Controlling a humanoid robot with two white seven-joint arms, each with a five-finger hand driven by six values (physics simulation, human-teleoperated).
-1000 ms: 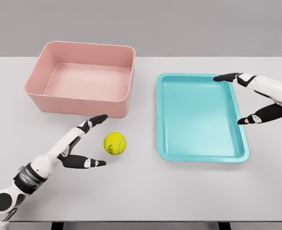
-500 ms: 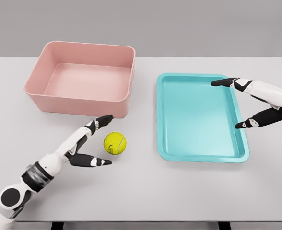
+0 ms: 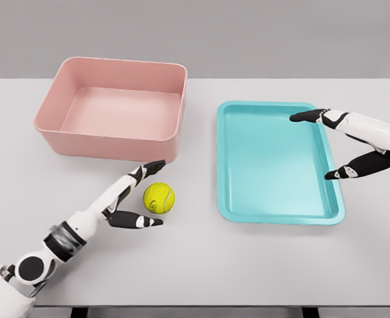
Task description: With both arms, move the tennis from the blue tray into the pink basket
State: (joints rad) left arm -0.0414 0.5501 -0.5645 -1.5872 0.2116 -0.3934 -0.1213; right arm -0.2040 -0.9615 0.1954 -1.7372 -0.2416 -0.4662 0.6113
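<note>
Both spread: left robot hand point(image 3: 136, 199) has moved in around tennis ball point(image 3: 158, 197), right robot hand point(image 3: 344, 144) barely moved

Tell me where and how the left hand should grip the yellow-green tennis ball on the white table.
Probably across the middle of the yellow-green tennis ball, coming from its left. The left hand already brackets it there with spread fingers, and the ball sits free on the white table, so a round shape offers no better spot.

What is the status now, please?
Left hand open around tennis ball, no grasp. Ball on table, outside pink basket. Right hand open over blue tray. Path clear.
</note>
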